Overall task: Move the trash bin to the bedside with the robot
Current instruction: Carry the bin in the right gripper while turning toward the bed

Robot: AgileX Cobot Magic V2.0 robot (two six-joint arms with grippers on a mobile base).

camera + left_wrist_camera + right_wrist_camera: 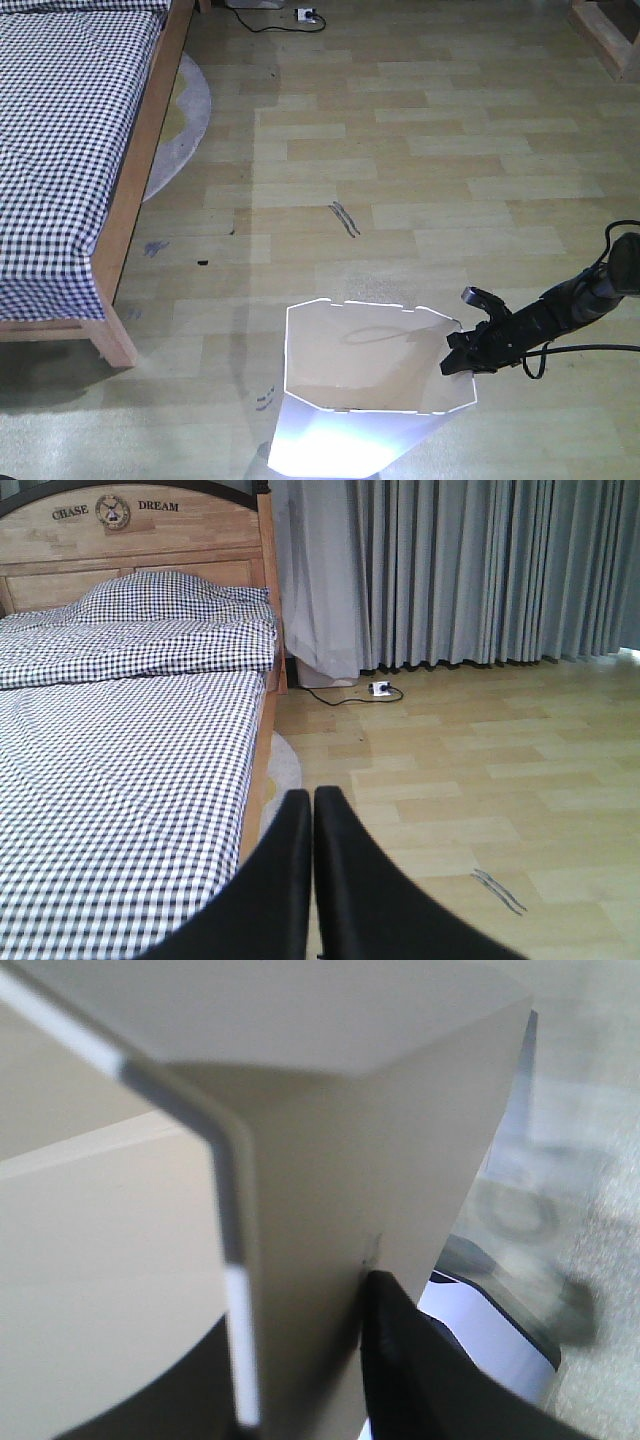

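Front view: trash bin [370, 375] stands on the floor [450, 150] at the near edge, well apart from the bed [60, 150] on the far left. The right fingers [456, 360] are at its right rim corner, I'd guess so the base can tow it.
Left wrist: left fingers [290, 880] pressed together, holding nothing, pointing along the bed's side. Looks parked out of the way.
Right wrist: one black finger lies flat on the thin bin wall, and the pair looks clamped on it, pretty sure for grip.

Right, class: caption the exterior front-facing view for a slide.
Right gripper grips the white trash bin by its rim on the wood floor, the checked bed standing apart.
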